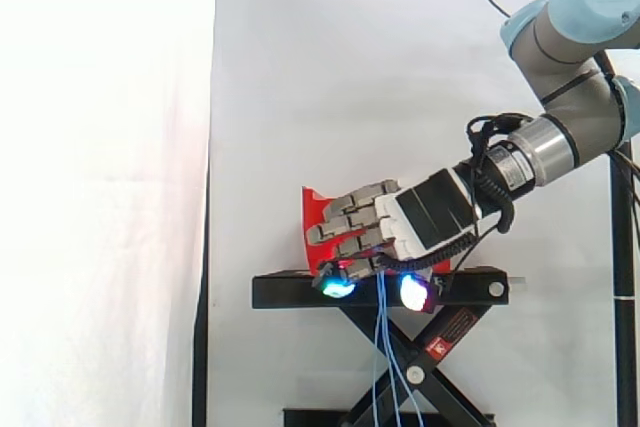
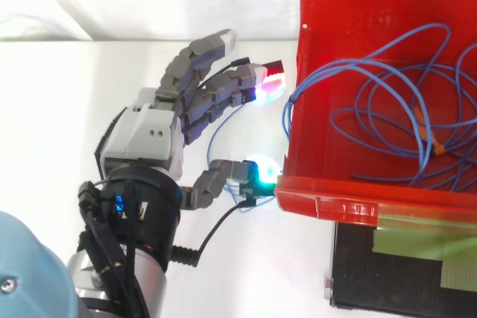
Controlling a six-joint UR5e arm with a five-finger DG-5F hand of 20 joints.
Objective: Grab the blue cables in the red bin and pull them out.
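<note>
We judge the pull begun: the hand [image 2: 149,135], pinching blue cables [image 1: 381,337] outside the red bin [image 2: 350,202], must next draw away.

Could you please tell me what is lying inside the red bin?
Loose loops of blue cables fill the red bin, some strands crossing its wall towards the hand. In the side view the hand covers the bin's inside.
</note>
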